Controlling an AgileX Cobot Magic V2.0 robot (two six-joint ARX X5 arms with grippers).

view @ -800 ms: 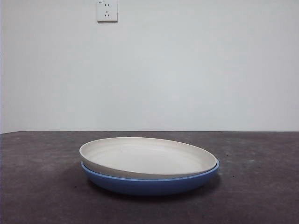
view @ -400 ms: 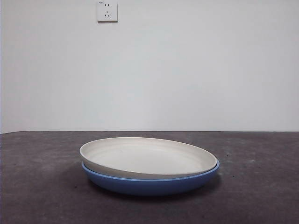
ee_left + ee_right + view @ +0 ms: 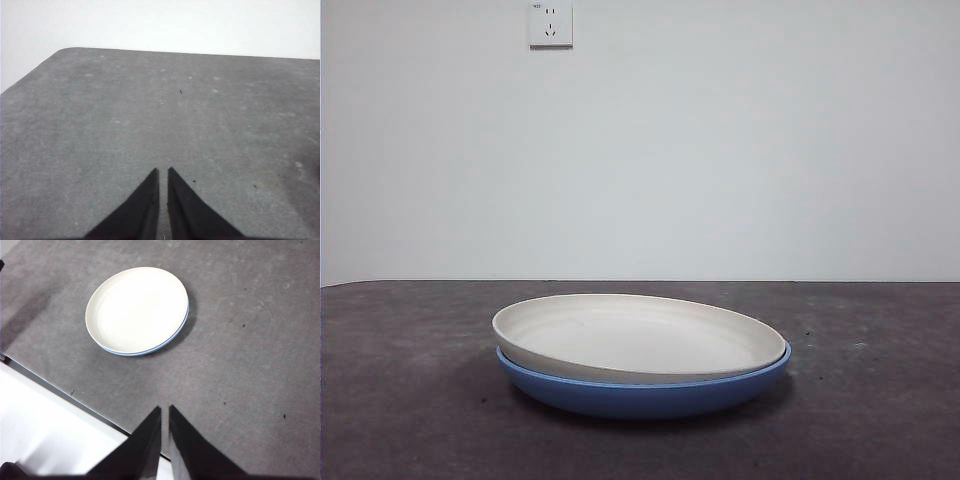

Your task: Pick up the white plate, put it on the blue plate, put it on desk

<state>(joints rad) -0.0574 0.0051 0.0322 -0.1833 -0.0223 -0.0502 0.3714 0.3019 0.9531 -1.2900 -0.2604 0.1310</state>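
1. My left gripper (image 3: 163, 172) hangs over bare desk (image 3: 150, 115) with its two black, tapering jaws drawn together to a thin slit, holding nothing. The surface under it is matte, dark grey and lightly speckled, and one rounded corner of it shows against the pale background.
2. In the front view, the white plate (image 3: 638, 336) sits nested in the blue plate (image 3: 640, 396) near the middle of the desk (image 3: 400, 400). The white one is matte cream, round and shallow with a low curved rim. It lies slightly tilted, higher at the left.
3. The blue plate is glossy and a little wider, so its rim shows as a band beneath the white one, broader toward the right.
4. There is open desk on every side of the stack, to both edges of the front view.
5. On the plain white wall behind, a white wall socket (image 3: 550, 24) sits high up, left of centre.
6. My right gripper (image 3: 165, 412) is raised well clear of the stack, jaws nearly touching and empty. From here the white plate (image 3: 136, 310) covers nearly all of the blue plate (image 3: 167, 341), which shows only as a thin crescent.
7. The desk's edge (image 3: 60, 390) runs near the stack on that side, with pale floor beyond.
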